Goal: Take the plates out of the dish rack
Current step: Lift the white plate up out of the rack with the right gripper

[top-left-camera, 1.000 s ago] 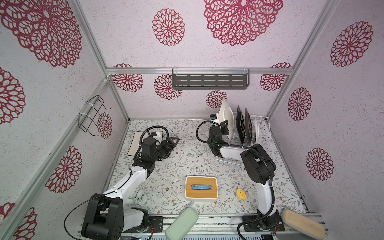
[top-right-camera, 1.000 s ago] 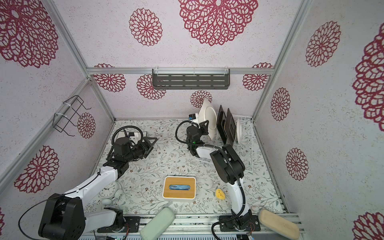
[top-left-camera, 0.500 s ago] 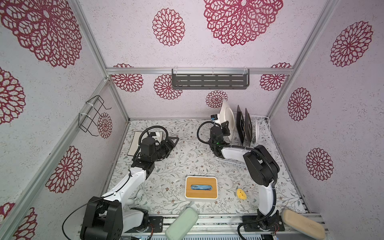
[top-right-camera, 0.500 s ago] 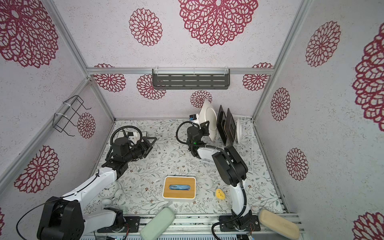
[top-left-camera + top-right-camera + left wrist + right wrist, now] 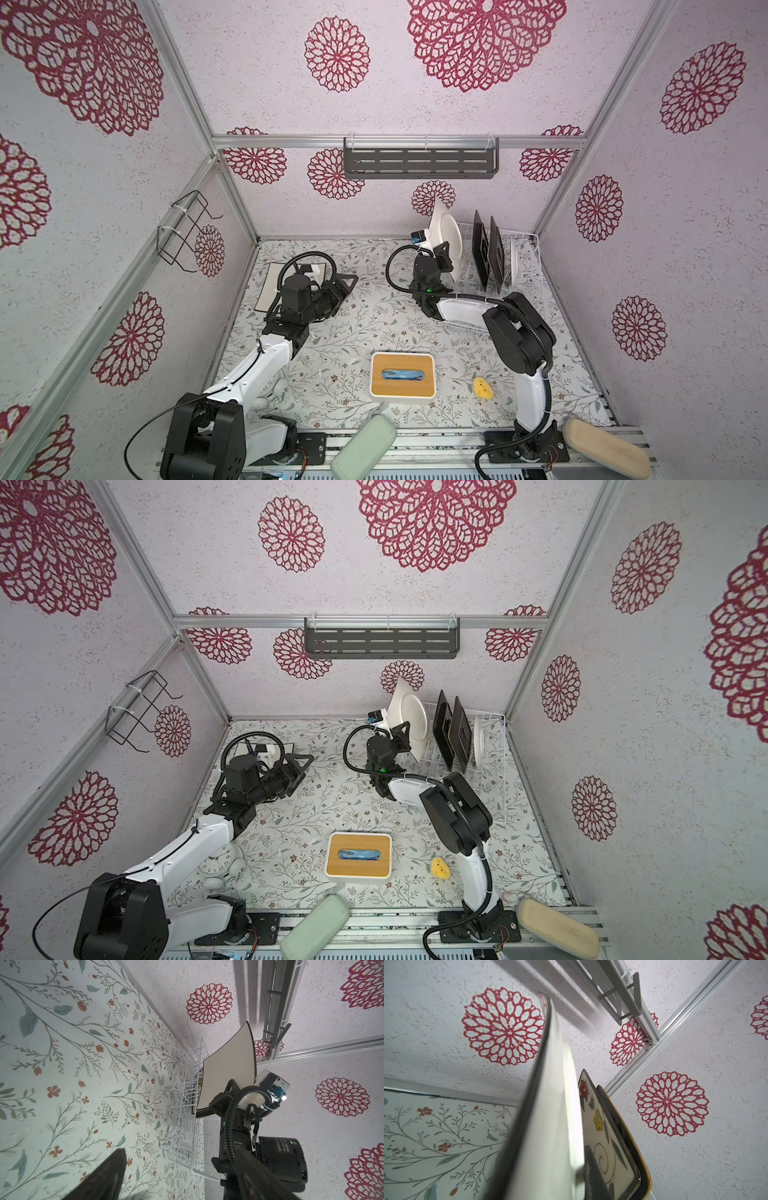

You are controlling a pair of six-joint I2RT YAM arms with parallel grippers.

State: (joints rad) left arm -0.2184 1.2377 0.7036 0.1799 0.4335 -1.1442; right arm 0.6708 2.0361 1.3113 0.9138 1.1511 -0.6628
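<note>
My right gripper (image 5: 444,261) (image 5: 400,738) (image 5: 550,1178) is shut on the lower edge of a cream-white square plate (image 5: 446,239) (image 5: 409,717) (image 5: 228,1068) (image 5: 550,1115). The plate stands tilted at the left end of the dish rack (image 5: 534,253) (image 5: 496,746) (image 5: 187,1126). I cannot tell whether it touches the tines. Two dark square plates (image 5: 482,249) (image 5: 457,733) (image 5: 604,1136) and a round white plate (image 5: 515,259) stand in the rack. Another square plate (image 5: 270,286) lies flat at the far left. My left gripper (image 5: 347,286) (image 5: 301,764) (image 5: 182,1184) hangs open and holds nothing.
A white box with a bamboo top (image 5: 402,375) sits front centre, with a small yellow object (image 5: 482,388) to its right. An alarm clock (image 5: 216,860) stands under the left arm. A dark grey shelf (image 5: 419,162) and a black wire bracket (image 5: 183,232) hang on the walls.
Almost nothing has changed. The right arm has shifted very slightly with the cream plate still in its grip. The left arm stays where it was, open.
</note>
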